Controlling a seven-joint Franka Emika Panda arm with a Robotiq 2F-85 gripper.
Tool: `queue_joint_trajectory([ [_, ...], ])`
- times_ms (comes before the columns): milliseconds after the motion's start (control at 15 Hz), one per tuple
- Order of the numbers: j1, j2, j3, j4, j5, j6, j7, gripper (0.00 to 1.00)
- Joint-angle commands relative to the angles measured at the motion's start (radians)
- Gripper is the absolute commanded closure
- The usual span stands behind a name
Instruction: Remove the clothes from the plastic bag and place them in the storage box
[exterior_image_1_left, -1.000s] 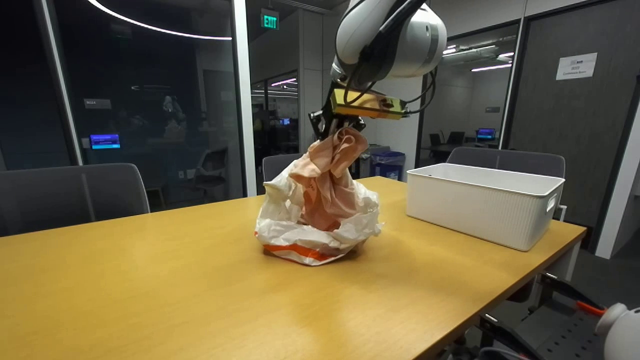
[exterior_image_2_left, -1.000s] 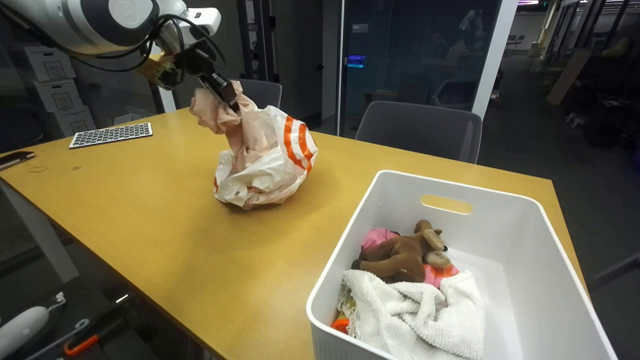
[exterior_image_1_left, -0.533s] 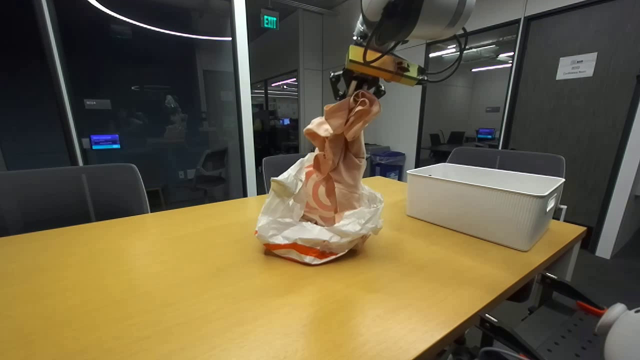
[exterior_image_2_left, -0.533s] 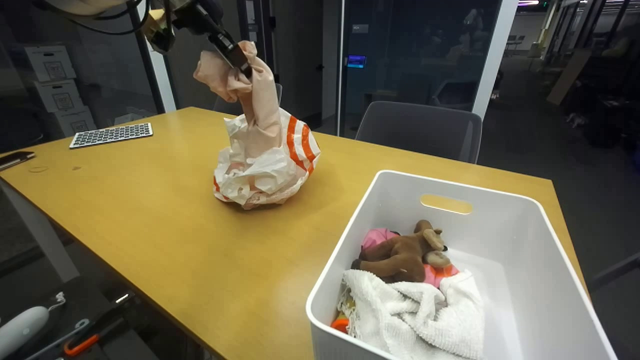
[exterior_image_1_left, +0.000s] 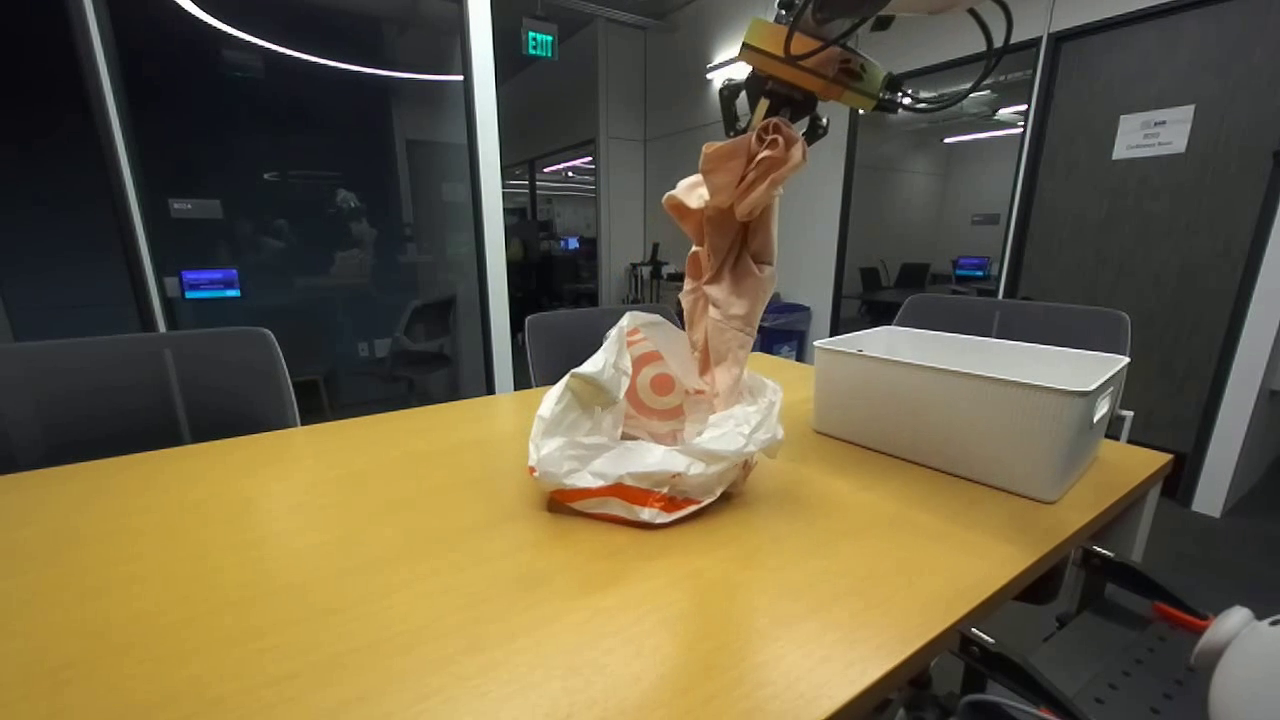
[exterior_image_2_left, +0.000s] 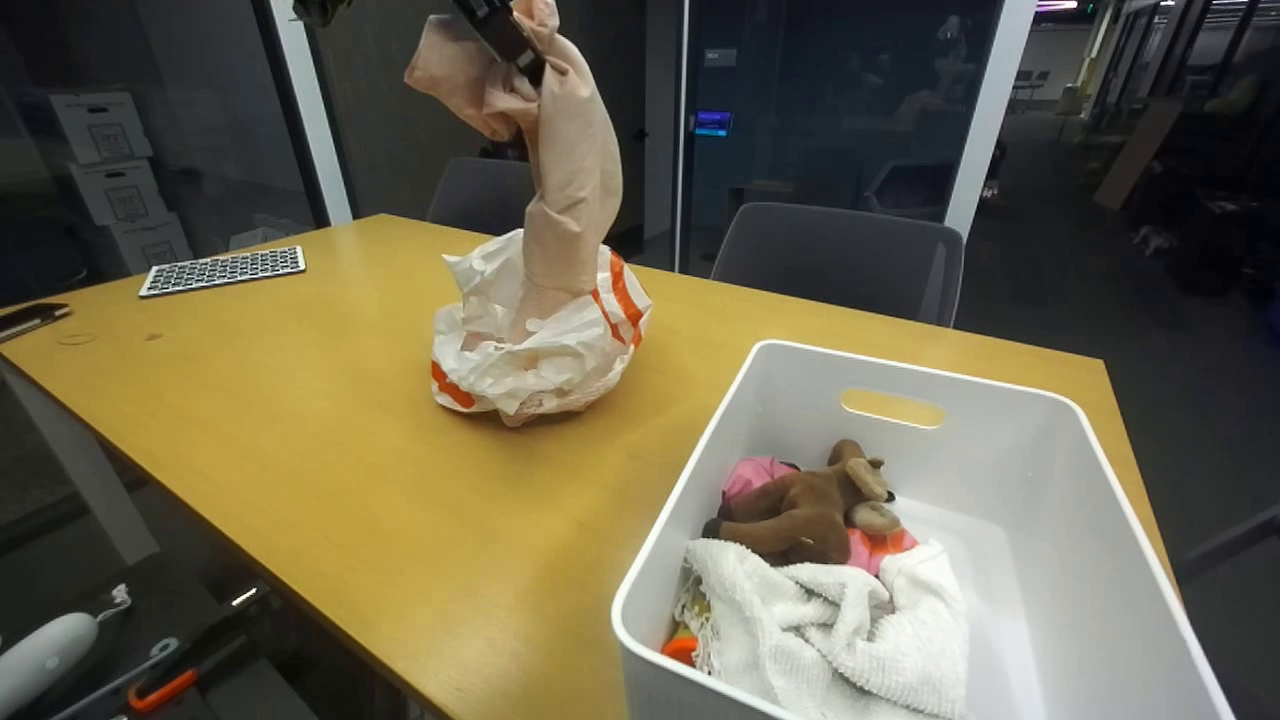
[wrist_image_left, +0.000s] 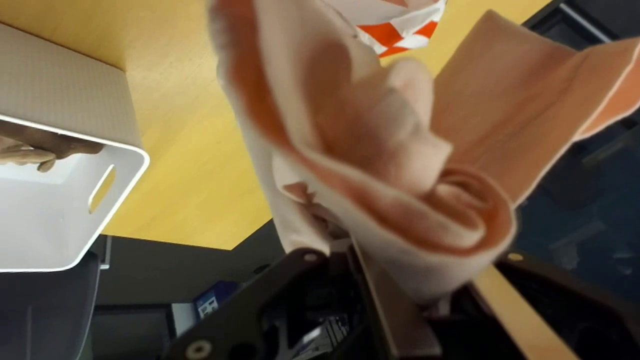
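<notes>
My hand (exterior_image_1_left: 772, 118) is clenched on a fold of the peach garment (exterior_image_1_left: 735, 250), the cloth gathered between both fingers (wrist_image_left: 521, 317). Below the grip the garment hangs as a long twisted column; its lower end passes behind the rim of the plastic bag (exterior_image_1_left: 640, 472), so I cannot tell whether it is free. Note the change over the last second: my hand has climbed and travelled toward the storage box (exterior_image_1_left: 950, 415), and much more of the cloth is now drawn out above the bag's mouth. The bag has slid slightly the same way, a sign, I judge, that the garment drags on the plastic. For the task this means extraction is well advanced but apparently incomplete; I expect more lift is needed before I cross, lest the bag come along or tip.

The bag rests on the counter (exterior_image_1_left: 300, 560), in from the long edge lined with chairs (exterior_image_1_left: 140, 390); whether anything more lies inside is hidden. Beyond it the box stands at the end edge, between two corners. In an exterior view it contains a brown plush animal (exterior_image_2_left: 800, 510), a white cloth (exterior_image_2_left: 830, 630) and some pink cloth (exterior_image_2_left: 752, 475), all unmoved. Toward the counter's opposite end edge lies a flat grid-patterned board (exterior_image_2_left: 225, 270).
</notes>
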Motion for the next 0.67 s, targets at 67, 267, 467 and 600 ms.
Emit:
queue_joint_trajectory([
  [67, -0.039, -0.072, -0.051, -0.031, -0.179, 0.054, 0.259, 0.95],
  [267, -0.125, -0.107, -0.034, -0.030, -0.304, 0.061, 0.415, 0.95],
  [467, -0.239, -0.142, 0.011, -0.021, -0.419, 0.056, 0.551, 0.95],
  [600, -0.341, -0.169, 0.070, -0.016, -0.494, 0.056, 0.638, 0.95],
])
